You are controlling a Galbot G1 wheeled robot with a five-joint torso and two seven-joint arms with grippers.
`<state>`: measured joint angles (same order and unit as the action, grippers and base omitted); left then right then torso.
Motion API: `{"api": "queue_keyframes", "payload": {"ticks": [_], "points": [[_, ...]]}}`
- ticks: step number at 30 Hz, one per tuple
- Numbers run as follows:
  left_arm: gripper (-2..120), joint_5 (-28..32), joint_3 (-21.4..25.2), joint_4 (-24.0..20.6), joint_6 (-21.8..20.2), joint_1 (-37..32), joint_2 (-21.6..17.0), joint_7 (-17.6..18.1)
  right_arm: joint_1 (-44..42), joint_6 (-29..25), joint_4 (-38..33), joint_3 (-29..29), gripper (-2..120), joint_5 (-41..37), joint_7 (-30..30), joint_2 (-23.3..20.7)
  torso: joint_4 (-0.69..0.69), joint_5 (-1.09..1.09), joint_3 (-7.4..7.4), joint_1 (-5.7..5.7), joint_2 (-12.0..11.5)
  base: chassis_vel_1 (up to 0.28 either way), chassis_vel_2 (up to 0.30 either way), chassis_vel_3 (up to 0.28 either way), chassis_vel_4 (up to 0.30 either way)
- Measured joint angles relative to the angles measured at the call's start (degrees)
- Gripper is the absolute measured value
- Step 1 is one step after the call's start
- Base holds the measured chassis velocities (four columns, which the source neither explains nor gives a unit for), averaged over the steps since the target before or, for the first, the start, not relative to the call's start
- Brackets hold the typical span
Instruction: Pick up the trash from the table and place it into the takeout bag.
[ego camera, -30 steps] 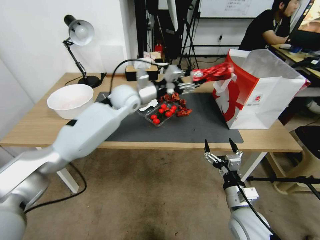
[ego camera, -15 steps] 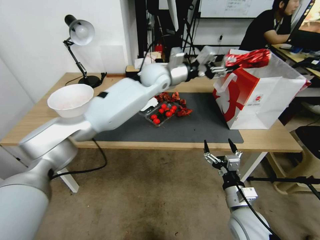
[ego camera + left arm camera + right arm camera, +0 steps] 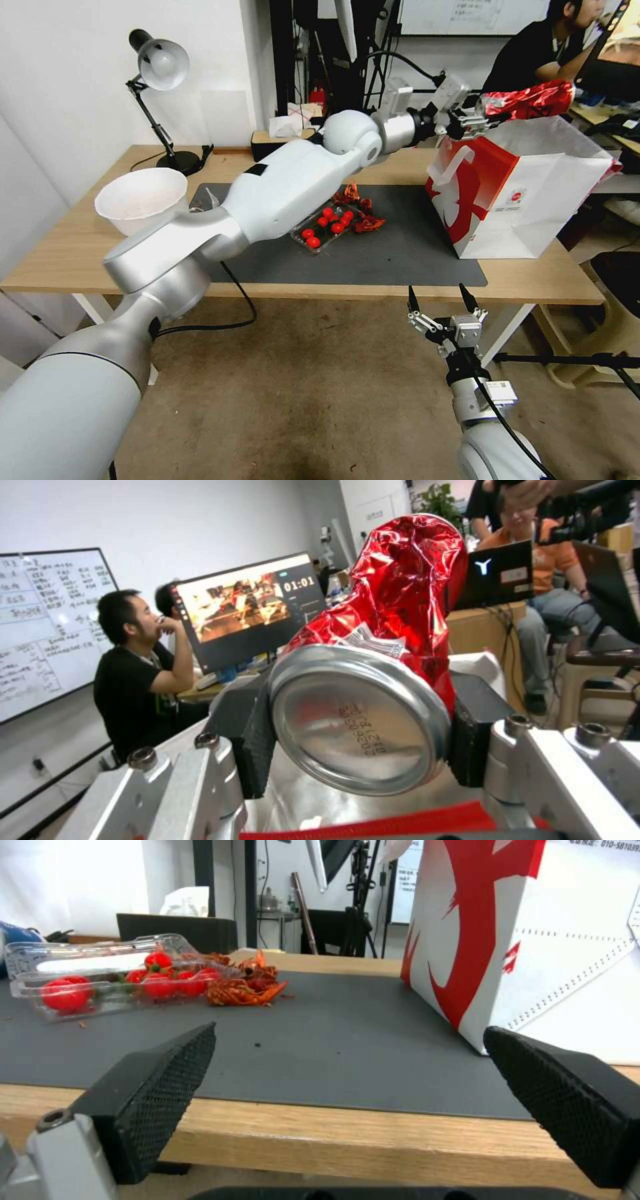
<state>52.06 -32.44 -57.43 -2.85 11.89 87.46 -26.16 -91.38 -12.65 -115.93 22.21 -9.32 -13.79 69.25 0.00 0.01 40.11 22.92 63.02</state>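
Note:
My left gripper (image 3: 481, 119) is shut on a crushed red can (image 3: 533, 100), held in the air over the open top of the takeout bag (image 3: 533, 193). In the left wrist view the can (image 3: 393, 605) sits end-on between the two black fingers (image 3: 250, 740). The white and red bag stands at the right end of the table (image 3: 67, 253). A clear plastic tub (image 3: 321, 230) with red tomatoes and some red shell scraps (image 3: 357, 207) lie on the dark mat (image 3: 400, 253). A white bowl (image 3: 141, 200) sits at the left. My right gripper (image 3: 437, 300) hangs open just in front of the table's front edge.
A desk lamp (image 3: 160, 67) and a black box with tissues (image 3: 283, 143) stand along the table's back edge. Tripods and a seated person are behind the bag. In the right wrist view the tub (image 3: 100, 975) and the bag (image 3: 533, 940) flank a bare stretch of mat (image 3: 333, 1040).
My left arm has lifted the red can and carried it to the right, from over the mat to above the bag's opening. The right arm has stayed put.

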Motion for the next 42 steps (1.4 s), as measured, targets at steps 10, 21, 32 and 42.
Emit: {"api": "queue_keyframes", "payload": {"ticks": [10, 21, 32, 42], "points": [[49, -0.94, -1.0, 7.91, 0.08, 1.67, 4.91, 0.76, 0.8, -0.05, 0.66, -1.08, 100, 0.67, -0.05, 0.1, 0.02, 0.0, 0.0, 0.0, 0.0, 0.0, 0.0, 0.0, 0.0], [49, 0.75, -3.6, 6.29, 0.12, 0.78, 4.8, 2.01, 0.97, -0.01, 1.02, -1.27, 100, 0.97, -0.11, 0.62, 0.0, -0.01, 0.0, 0.0, 0.0, 0.0, 0.0, 0.0, 0.0], [64, 1.04, -4.24, 4.88, 0.09, 0.77, 4.72, 4.01, 0.9, 0.02, 1.09, -1.26, 100, 1.19, -0.2, 0.87, 0.0, -0.01, 0.0, 0.0, 0.0, 0.0, 0.0, 0.0, 0.0], [99, 1.28, -2.77, 4.16, -0.12, 0.81, 4.7, 5.87, 0.87, 0.02, 0.91, -1.15, 100, 1.2, -0.42, 0.7, -0.01, 0.0, 0.0, 0.0, 0.0, 0.0, 0.0, 0.0, 0.0]]}}
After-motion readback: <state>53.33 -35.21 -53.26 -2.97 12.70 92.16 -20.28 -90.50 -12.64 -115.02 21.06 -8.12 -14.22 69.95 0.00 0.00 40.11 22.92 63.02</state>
